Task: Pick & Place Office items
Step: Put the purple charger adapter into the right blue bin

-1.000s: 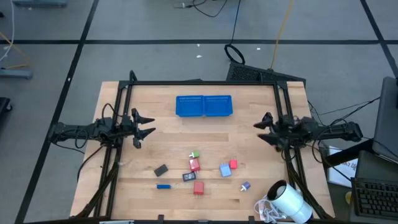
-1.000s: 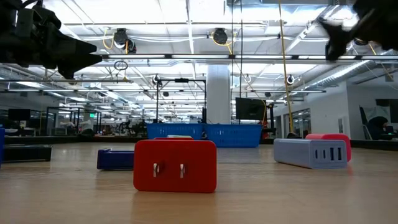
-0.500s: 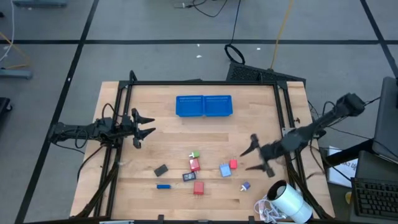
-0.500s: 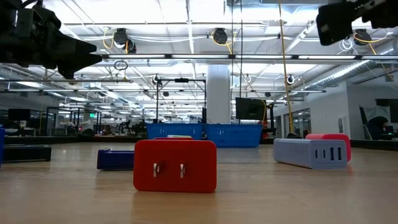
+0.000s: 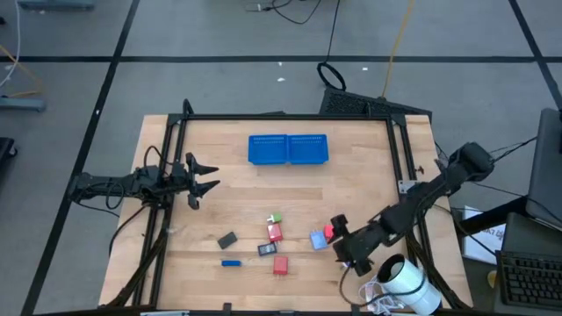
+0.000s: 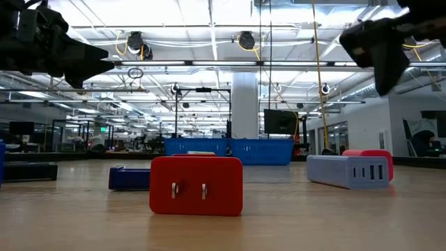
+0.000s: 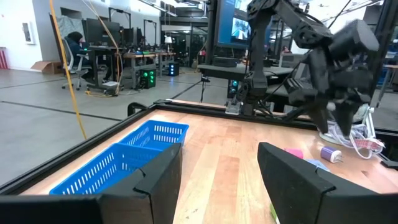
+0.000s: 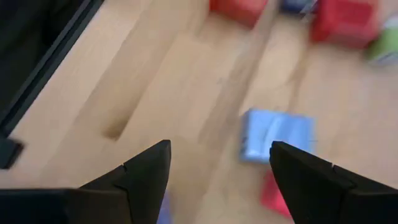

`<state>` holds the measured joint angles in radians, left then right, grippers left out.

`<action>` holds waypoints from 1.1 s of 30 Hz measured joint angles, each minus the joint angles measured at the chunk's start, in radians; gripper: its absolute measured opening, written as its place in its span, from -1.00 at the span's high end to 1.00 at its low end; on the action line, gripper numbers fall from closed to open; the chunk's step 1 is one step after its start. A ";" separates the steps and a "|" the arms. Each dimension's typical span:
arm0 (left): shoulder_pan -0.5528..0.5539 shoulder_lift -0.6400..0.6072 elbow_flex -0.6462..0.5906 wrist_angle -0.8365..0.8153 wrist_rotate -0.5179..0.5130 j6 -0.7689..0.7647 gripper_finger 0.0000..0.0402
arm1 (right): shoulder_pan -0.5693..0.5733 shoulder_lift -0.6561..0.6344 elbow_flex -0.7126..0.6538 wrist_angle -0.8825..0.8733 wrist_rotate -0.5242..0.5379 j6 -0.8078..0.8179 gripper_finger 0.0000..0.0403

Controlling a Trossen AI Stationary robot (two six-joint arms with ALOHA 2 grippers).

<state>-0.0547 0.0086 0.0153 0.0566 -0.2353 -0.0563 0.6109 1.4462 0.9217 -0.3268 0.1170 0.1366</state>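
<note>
The right end effector [image 5: 343,247] hangs with its fingers spread over the near right part of the table [image 5: 351,184], just beside the light blue block [image 5: 318,240] and a red block [image 5: 328,232]. The other small blocks lie scattered left of them. The left end effector [image 5: 204,178], fingers also spread, waits at the table's left edge.

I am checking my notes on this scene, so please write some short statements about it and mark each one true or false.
1. The right gripper hangs open above the small items near the table's front right. True.
2. The left gripper holds a red block. False: it is open, empty, at the table's left edge.
3. The blue mesh tray holds several items. False: no items show in it.
4. A white cylinder lies at the front right corner. True.
</note>
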 joint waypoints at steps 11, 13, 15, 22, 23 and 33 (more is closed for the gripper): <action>0.000 0.000 0.000 0.000 0.001 0.000 -0.07 | 0.014 0.148 0.038 -0.102 -0.224 0.058 -0.31; 0.000 0.000 0.000 0.000 0.001 0.000 -0.07 | 0.022 0.155 0.037 -0.113 -0.224 0.060 -0.30; 0.000 0.000 0.000 0.000 0.001 0.000 -0.07 | 0.033 0.157 0.037 -0.117 -0.223 0.061 -0.30; 0.000 0.000 0.000 0.000 0.001 0.000 -0.07 | 0.046 0.178 0.037 -0.123 -0.181 0.058 -0.30; 0.000 0.000 0.000 0.000 0.001 0.000 -0.07 | 0.046 0.183 0.037 -0.122 -0.173 0.057 -0.30; 0.000 0.000 0.000 0.000 0.001 0.000 -0.07 | 0.045 0.212 0.037 -0.140 -0.170 0.032 -0.26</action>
<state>-0.0547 0.0086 0.0153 0.0563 -0.2347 -0.0563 0.6563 1.6577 0.9588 -0.4668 -0.0532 0.1681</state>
